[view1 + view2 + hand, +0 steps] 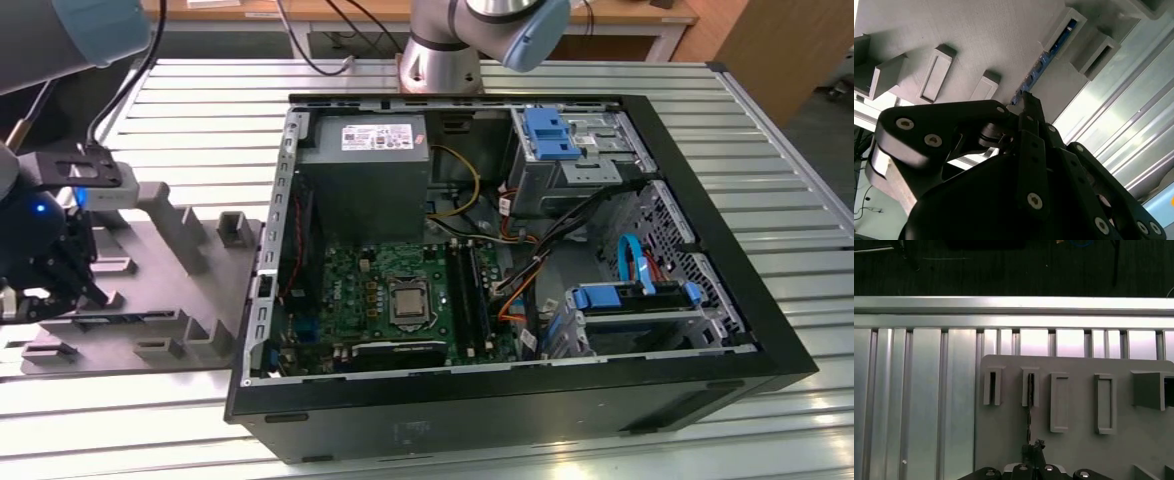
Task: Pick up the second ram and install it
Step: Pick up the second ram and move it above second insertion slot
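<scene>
At gray fixture, claw by second ram w/ most hidden in slot; clamped? can't tell.

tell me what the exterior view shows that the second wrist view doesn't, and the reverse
Exterior view adds: the open computer case with its green board, lying beside the grey holder, toward the exterior view's right. Second wrist view adds: the second ram close up, standing on edge in the holder's slots, with the gripper at its middle. Both share: the grey holder, the gripper and the ribbed metal table.
</scene>
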{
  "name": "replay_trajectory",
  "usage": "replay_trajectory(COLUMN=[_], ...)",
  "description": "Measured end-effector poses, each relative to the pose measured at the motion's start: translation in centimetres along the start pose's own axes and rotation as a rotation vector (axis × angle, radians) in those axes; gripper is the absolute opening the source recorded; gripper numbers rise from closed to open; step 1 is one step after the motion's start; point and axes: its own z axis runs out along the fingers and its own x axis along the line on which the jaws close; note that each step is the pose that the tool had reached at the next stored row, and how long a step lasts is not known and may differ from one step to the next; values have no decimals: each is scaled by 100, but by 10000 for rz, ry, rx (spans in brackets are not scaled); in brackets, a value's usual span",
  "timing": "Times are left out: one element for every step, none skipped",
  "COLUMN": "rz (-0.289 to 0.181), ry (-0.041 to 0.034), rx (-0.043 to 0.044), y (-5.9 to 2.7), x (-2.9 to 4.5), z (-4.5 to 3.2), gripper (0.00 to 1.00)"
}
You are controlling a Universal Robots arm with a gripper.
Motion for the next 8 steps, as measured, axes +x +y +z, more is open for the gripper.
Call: replay_trajectory(rz=[0,0,-1,-1,-1,-1,-1,-1], ry=[-1,-1,-1,-1,0,1,2,1], rx=[1,1,1,1,0,-1,-2,-1], y=[1,3,4,6,6,6,6,6], x=[0,1,1,2,2,2,2,2], z=[11,23,34,44,48,47,47,48], gripper=[11,11,11,11,11,11,11,11])
